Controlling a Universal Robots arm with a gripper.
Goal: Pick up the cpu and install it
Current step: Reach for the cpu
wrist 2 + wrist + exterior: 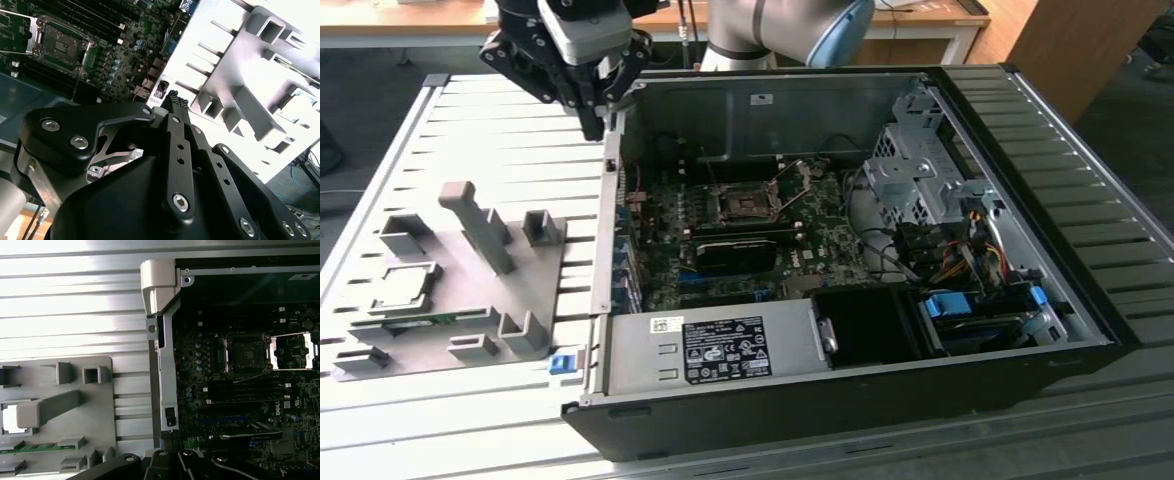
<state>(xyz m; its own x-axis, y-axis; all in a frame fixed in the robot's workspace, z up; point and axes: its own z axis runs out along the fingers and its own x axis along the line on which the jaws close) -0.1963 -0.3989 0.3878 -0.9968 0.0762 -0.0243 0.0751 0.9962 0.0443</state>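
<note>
While the slatted counter [494,130] carries the open computer case [854,410], a grey fixture [467,300] sits just beside that case. The fingers [594,105] hang together and empty over the case's wall. The cpu [403,287] rests in the fixture, well apart, outward from the case.

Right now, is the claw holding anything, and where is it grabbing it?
Nothing. The claw hangs shut and empty by the computer case's edge; the cpu lies in the grey tray.
</note>
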